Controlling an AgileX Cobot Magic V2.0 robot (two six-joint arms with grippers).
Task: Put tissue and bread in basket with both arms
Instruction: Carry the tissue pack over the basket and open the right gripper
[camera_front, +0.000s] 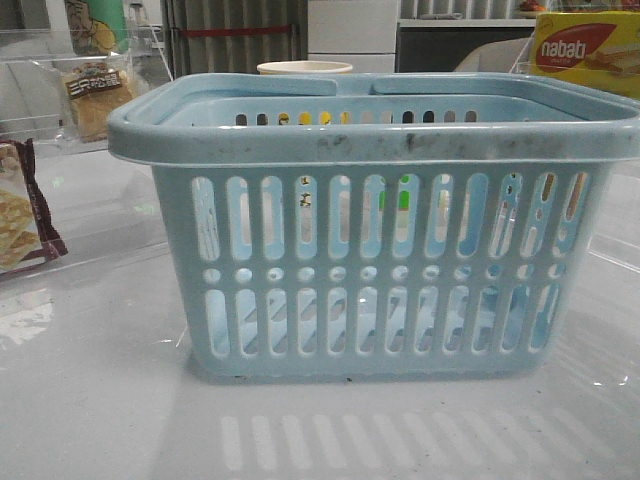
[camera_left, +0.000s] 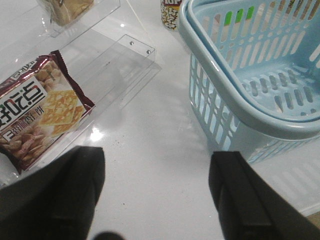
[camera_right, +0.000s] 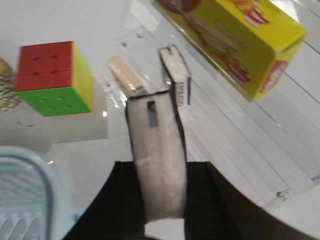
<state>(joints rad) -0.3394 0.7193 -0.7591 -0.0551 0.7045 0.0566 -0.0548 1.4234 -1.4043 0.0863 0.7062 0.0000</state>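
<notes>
The light blue basket (camera_front: 370, 220) fills the middle of the front view; it also shows in the left wrist view (camera_left: 250, 75) and as a corner in the right wrist view (camera_right: 20, 200). The bread (camera_front: 95, 90), a clear bag with a dark label, stands at the back left, on a clear shelf (camera_left: 70, 9). My left gripper (camera_left: 157, 160) is open and empty over bare table between the cracker packet and the basket. My right gripper (camera_right: 159, 170) is shut on the tissue (camera_right: 157, 145), a slim soft pack that looks pale with dark edges here. Neither gripper shows in the front view.
A maroon-edged cracker packet (camera_left: 40, 110) lies on a clear acrylic stand (camera_left: 115, 65) left of the basket. A snack cup (camera_left: 170, 12) stands behind the basket. A yellow wafer box (camera_right: 235, 40) is at the right, and a colour cube (camera_right: 52, 77) is behind the basket.
</notes>
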